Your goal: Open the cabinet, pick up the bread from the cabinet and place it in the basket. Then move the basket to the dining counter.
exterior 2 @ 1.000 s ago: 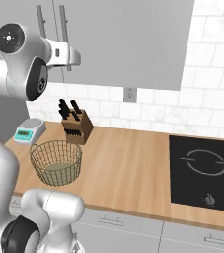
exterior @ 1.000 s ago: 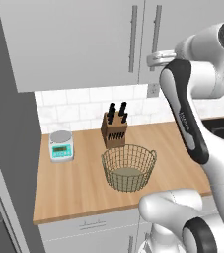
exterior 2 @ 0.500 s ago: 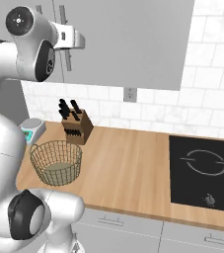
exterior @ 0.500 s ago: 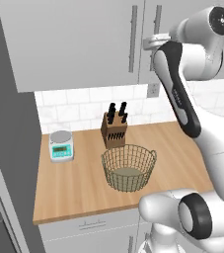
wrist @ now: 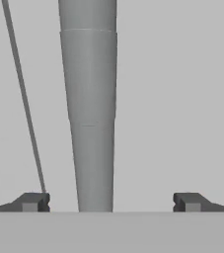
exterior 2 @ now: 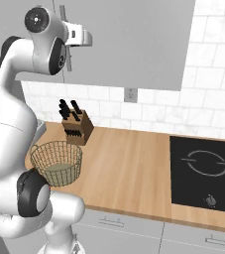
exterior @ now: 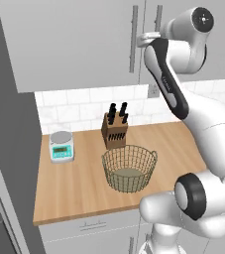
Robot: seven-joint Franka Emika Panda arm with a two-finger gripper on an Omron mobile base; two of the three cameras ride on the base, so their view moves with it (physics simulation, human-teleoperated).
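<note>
I have the gripper (wrist: 108, 202) wide open and holding nothing, nosed up to the cabinet (exterior: 74, 44) with a vertical bar handle (wrist: 90, 108) running straight up between the fingertips (wrist: 32, 201), a bit nearer this one. The handle's long axis runs across the closing direction, so I reckon a straight advance and squeeze should catch it. The doors are shut, so I can't see the bread; the basket (exterior: 129, 167) sits on the counter (exterior: 79, 183) well below.

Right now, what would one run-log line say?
phase: reaching cabinet handle | tool: open, handle between fingers | door: shut | basket: on counter
</note>
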